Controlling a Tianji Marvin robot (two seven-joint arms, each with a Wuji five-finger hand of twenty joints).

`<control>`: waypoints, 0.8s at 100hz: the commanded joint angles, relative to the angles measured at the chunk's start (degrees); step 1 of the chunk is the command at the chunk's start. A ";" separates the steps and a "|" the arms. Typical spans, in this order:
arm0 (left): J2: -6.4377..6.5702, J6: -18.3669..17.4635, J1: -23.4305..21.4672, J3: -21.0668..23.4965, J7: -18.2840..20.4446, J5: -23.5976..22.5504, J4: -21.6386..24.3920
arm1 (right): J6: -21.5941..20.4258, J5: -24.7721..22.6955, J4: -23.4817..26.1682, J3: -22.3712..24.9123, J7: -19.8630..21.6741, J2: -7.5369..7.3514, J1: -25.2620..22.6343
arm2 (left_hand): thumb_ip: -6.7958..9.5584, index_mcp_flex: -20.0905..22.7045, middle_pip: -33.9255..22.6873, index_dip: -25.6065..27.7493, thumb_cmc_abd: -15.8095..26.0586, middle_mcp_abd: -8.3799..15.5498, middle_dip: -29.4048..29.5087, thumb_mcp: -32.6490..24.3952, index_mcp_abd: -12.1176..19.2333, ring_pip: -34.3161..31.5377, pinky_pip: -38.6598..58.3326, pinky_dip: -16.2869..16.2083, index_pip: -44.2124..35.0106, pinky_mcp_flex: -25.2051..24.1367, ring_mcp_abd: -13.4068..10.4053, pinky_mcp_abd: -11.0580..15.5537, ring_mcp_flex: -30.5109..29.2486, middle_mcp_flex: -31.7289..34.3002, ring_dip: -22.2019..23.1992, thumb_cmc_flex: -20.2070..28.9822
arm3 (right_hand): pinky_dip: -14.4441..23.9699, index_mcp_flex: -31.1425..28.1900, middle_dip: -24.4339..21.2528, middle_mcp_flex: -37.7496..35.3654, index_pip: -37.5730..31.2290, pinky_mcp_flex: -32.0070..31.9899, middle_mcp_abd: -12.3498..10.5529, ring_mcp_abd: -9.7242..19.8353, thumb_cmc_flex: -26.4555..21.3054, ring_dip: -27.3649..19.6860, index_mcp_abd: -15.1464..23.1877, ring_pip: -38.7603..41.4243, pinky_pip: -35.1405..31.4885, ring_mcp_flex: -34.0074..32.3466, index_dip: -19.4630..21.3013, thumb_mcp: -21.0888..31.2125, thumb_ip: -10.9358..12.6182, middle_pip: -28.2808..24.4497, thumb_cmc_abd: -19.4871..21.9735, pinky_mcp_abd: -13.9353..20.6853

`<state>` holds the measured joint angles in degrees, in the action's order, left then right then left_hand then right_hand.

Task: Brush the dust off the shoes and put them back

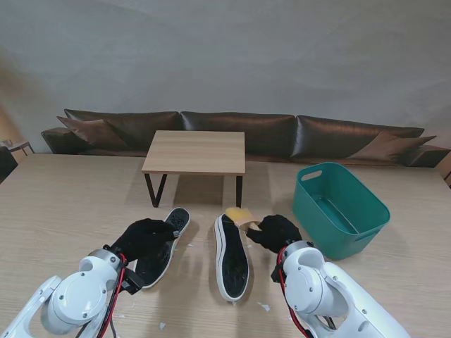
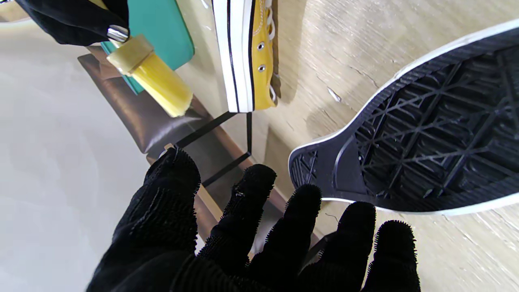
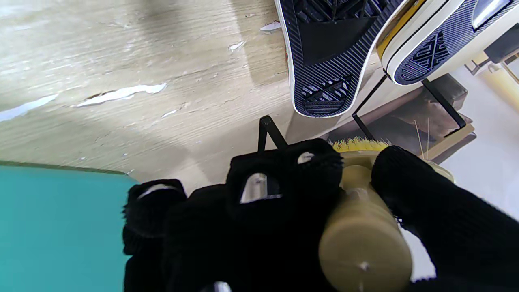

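Note:
Two yellow canvas shoes lie with their black soles showing. The left shoe (image 1: 163, 255) (image 2: 429, 138) is half under my left hand (image 1: 143, 238) (image 2: 243, 243), whose fingers are spread over its sole and hold nothing. The right shoe (image 1: 231, 259) (image 2: 248, 52) (image 3: 326, 48) lies in the middle, its heel toward the low table. My right hand (image 1: 276, 231) (image 3: 279, 227) is shut on a brush (image 1: 239, 215) (image 2: 152, 73) (image 3: 361, 239), whose yellow bristles hang just off that shoe's heel without clearly touching it.
A small wooden table on black legs (image 1: 196, 151) stands just beyond the shoes. A teal plastic basket (image 1: 338, 204) sits to the right of my right hand. White scraps (image 1: 262, 306) lie on the table near me. A brown sofa (image 1: 239, 132) runs along the far side.

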<state>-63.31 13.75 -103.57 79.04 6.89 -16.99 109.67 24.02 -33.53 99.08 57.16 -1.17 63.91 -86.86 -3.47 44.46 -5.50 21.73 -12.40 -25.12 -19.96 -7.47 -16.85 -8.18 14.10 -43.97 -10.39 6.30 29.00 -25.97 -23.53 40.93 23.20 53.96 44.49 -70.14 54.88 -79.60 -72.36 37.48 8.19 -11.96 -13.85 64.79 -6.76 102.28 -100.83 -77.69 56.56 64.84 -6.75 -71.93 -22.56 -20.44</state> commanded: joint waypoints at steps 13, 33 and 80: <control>-0.26 -0.22 -0.81 1.06 0.81 -0.56 0.60 | 1.15 0.85 -3.54 -2.87 0.51 1.32 2.23 | 2.04 -0.79 0.09 -0.24 1.04 1.17 0.94 1.67 1.47 1.46 -1.94 1.03 0.40 -0.83 -1.20 2.07 2.42 -0.76 -0.74 0.74 | 2.18 -7.78 0.48 -3.45 -5.00 29.37 4.76 3.27 -3.06 -0.31 -8.57 3.27 -8.98 3.14 -0.49 5.18 0.44 -7.10 2.73 -0.68; -0.35 -0.14 -1.48 1.50 0.40 -0.73 0.86 | 0.87 1.57 -5.25 -4.19 1.26 1.20 2.55 | 2.04 -0.86 0.00 -0.25 1.09 0.92 1.05 1.56 1.22 1.48 -1.78 1.40 0.38 -0.76 -1.12 2.05 2.33 -0.63 -0.74 0.81 | 2.21 -7.77 0.50 -3.45 -4.98 29.40 4.57 3.50 -3.00 -0.34 -8.52 3.25 -8.93 3.12 -0.50 5.06 0.44 -7.09 2.76 -0.58; -0.18 1.36 -2.18 1.71 0.97 -1.61 2.44 | -3.83 0.74 -1.96 -0.07 5.64 -0.63 -3.53 | 2.02 -0.45 -0.04 -0.21 1.13 0.78 1.11 1.50 1.09 1.35 -1.37 1.79 0.22 -0.60 -0.83 1.90 2.06 -0.57 -0.64 0.79 | 2.15 -7.75 0.53 -3.45 -4.90 29.42 4.50 3.90 -3.14 -0.41 -8.24 3.24 -8.93 3.10 -0.49 4.81 0.53 -7.09 2.78 -0.18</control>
<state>-63.39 14.89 -105.34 80.51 6.46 -18.37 111.19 21.01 -32.61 96.24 56.77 3.51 63.86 -88.71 -3.47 44.46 -5.52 21.71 -12.40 -25.02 -19.76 -7.47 -16.80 -8.15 14.01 -42.49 -10.39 6.27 28.94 -25.95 -23.53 40.92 22.80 53.96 44.49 -70.15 54.88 -79.60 -72.36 37.48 8.21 -11.97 -13.85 64.68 -6.76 102.29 -100.84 -77.69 56.56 64.84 -6.75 -71.94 -22.55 -20.49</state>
